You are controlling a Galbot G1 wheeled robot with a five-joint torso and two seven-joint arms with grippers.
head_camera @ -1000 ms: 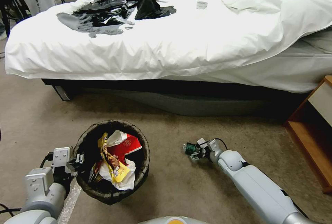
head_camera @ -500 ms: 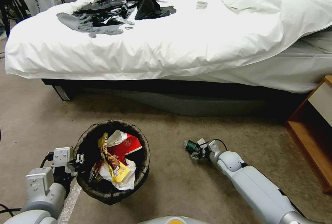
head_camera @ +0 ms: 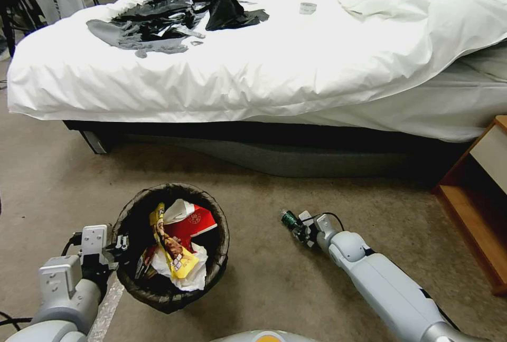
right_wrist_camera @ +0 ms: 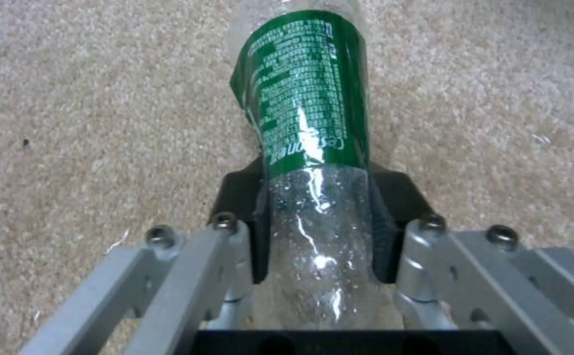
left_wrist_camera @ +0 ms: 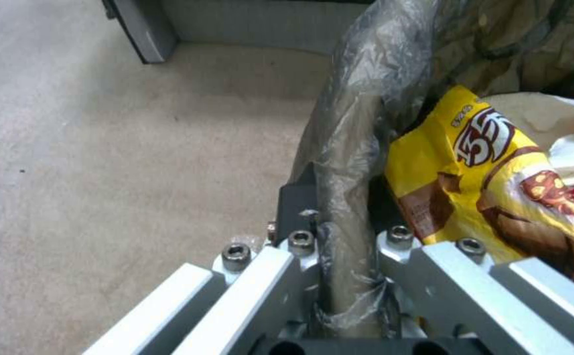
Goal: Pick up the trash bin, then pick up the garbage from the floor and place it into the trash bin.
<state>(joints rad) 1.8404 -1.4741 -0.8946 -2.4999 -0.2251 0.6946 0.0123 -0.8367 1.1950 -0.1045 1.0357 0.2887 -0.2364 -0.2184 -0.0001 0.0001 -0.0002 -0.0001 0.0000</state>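
Carpet (head_camera: 296, 289), beige and short-piled, runs from the robot to a bed (head_camera: 264, 62) draped in a rumpled white sheet, with dark clothes (head_camera: 174, 15) heaped on it. From the head view, the trash bin (head_camera: 138, 285), round and lined with a dark crinkled bag, sits on the floor at the robot's left front; inside lie a yellow snack wrapper (head_camera: 171, 249), a red-and-white carton (head_camera: 193, 223) and crumpled white paper (head_camera: 193, 273). The left gripper (head_camera: 117, 249) is at the bin's near-left rim. To the right, the right gripper (head_camera: 297, 227) is low over the carpet, pinching a clear plastic bottle (head_camera: 290, 219) with a green label. A wooden nightstand (head_camera: 475, 210) stands at far right.

Left wrist view: the left gripper (left_wrist_camera: 341, 231) is pressed together on the bag-wrapped rim of the bin (left_wrist_camera: 359, 123), one black pad outside, one inside. The glossy wrapper (left_wrist_camera: 490, 197) bears large brown-and-white characters I cannot read.

Right wrist view: the right gripper (right_wrist_camera: 320, 222) clamps the bottle (right_wrist_camera: 313, 162) between black pads (right_wrist_camera: 244, 217); droplets bead inside its clear wall. The label's white print is too fine to read.
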